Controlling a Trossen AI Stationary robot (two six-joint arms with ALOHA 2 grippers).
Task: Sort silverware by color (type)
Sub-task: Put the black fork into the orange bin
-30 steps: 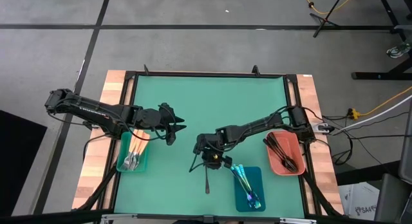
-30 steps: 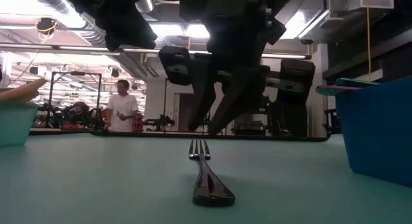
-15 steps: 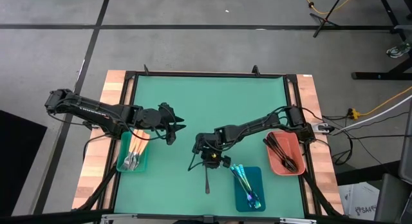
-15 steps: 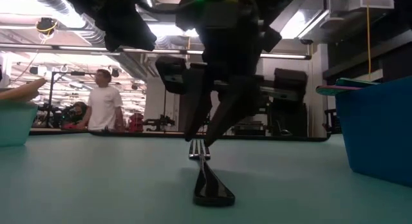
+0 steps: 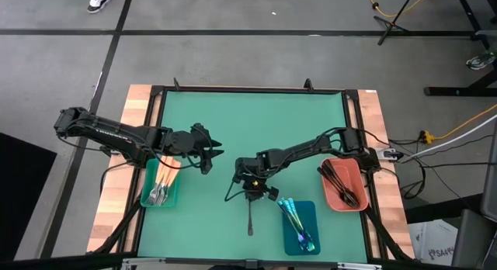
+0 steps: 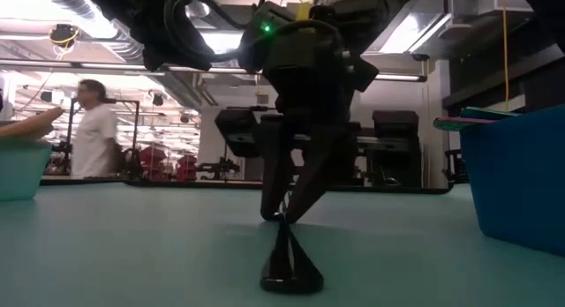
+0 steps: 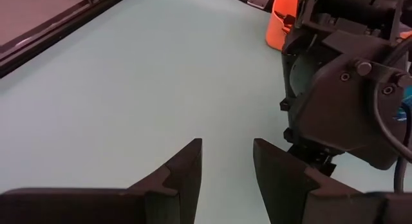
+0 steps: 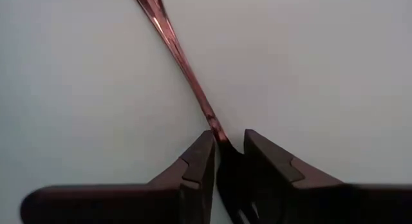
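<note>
A black fork [image 5: 249, 217] lies flat on the green table, handle toward the near edge; in the low view the fork [image 6: 290, 261] points away from the camera. My right gripper [image 5: 250, 194] is down at the fork's tine end, open, slanting downward. In the right wrist view its fingers [image 8: 199, 161] stand on either side of the fork's neck [image 8: 217, 135], where the handle meets the head. My left gripper [image 5: 217, 149] waits open above the table's left half, near the teal tray, with nothing between its fingers [image 7: 187, 163]. My right gripper has one finger on each side of the black fork's neck [image 8: 219, 139], coming from above at a slant, fingertips [image 6: 275, 212] down at the table. I cannot tell whether the fingers touch the fork. The fork lies flat on the table.
A teal tray [image 5: 149, 199] at the left holds orange-handled silverware. A blue tray [image 5: 309, 212] at the near right holds iridescent pieces, and a salmon tray [image 5: 354, 173] at the right holds black ones. A person walks in the room behind the table.
My right gripper has come down onto the fork's tine end and rolled a little; its fingertips, above the fork a second ago, now stand at the table on either side of the neck. The fork has stayed where it was.
</note>
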